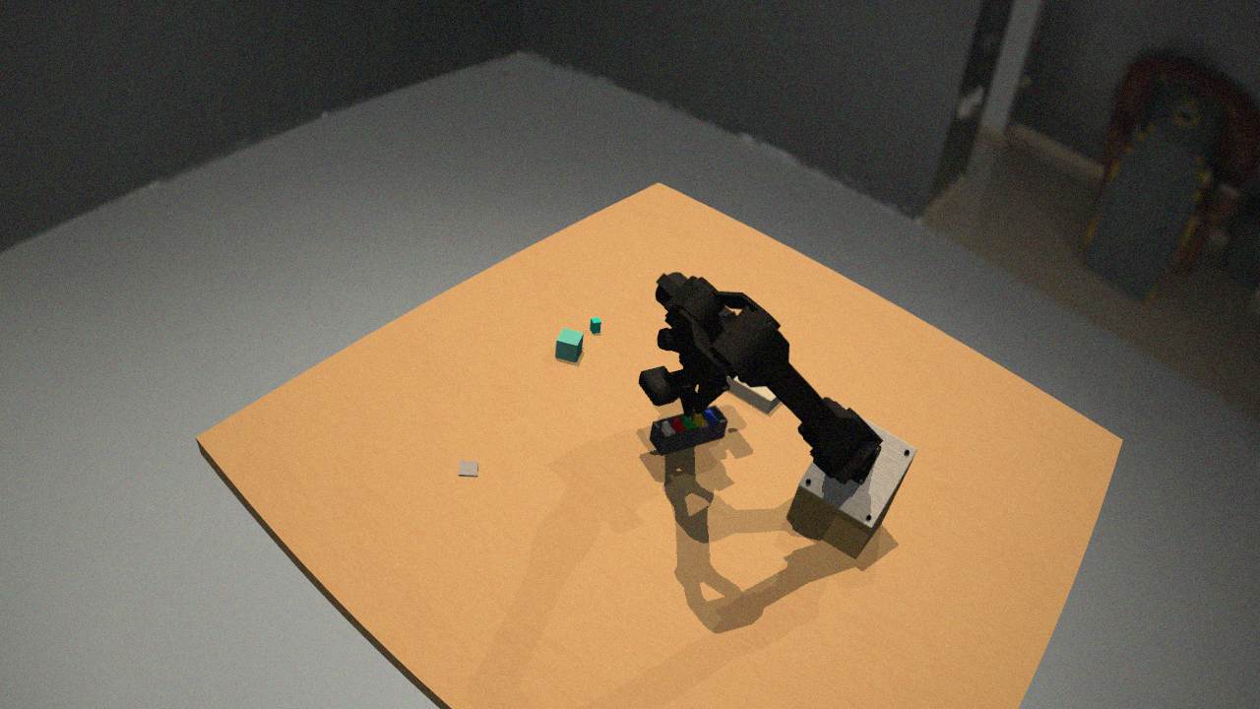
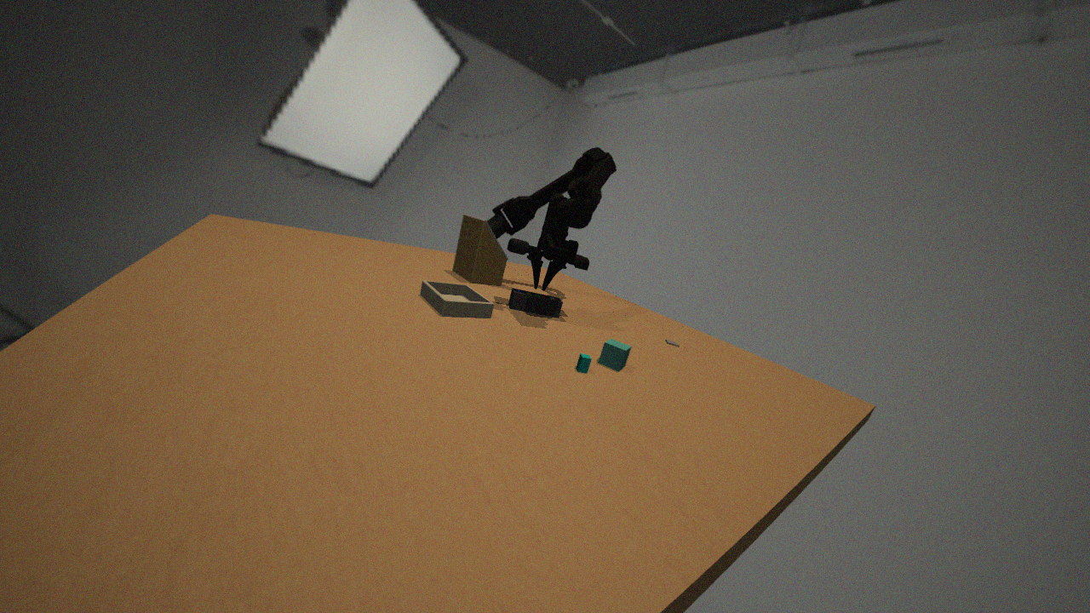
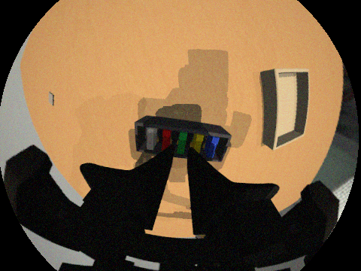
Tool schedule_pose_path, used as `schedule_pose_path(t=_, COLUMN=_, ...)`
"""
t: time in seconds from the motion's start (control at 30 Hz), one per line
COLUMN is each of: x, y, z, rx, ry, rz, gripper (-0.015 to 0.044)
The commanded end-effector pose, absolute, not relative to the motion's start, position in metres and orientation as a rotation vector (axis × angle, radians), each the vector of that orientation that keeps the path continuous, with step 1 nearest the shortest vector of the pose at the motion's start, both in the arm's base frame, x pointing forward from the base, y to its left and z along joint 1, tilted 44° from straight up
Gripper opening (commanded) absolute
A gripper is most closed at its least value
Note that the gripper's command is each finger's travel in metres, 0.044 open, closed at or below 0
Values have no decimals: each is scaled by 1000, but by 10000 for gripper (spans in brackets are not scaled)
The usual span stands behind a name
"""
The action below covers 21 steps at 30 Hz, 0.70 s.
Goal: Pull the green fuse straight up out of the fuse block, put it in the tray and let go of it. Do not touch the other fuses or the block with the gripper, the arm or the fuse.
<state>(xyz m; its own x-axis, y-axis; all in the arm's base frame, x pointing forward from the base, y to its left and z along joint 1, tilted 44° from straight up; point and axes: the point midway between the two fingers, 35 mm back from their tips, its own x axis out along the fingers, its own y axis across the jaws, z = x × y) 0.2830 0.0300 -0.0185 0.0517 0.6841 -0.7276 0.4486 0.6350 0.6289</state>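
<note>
Lowering gripper (image 3: 180,152) over green fuse (image 3: 183,140), frame centre; fingers a narrow gap apart, holding nothing. I keep tips off red fuse (image 3: 165,140), yellow fuse (image 3: 198,141), block (image 3: 143,132).

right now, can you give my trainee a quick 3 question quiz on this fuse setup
1. True or false: the green fuse sits in the middle slot of the fuse block.
2. Multiple choice: in the wrist view, the tray lies A) left of the block, B) right of the block, C) under the gripper.
3. Fill in: the fuse between green and blue is ____.

Key: 1 true. 2 B. 3 yellow.
</note>
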Motion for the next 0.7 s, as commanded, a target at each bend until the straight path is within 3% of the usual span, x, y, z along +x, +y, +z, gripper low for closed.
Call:
schedule_pose_path(t=0.0, x=282, y=33, z=-22, rx=974, ry=1585, rz=232, gripper=74)
schedule_pose_path(t=0.67, x=282, y=37, z=-27, rx=975, ry=1585, rz=232, gripper=74)
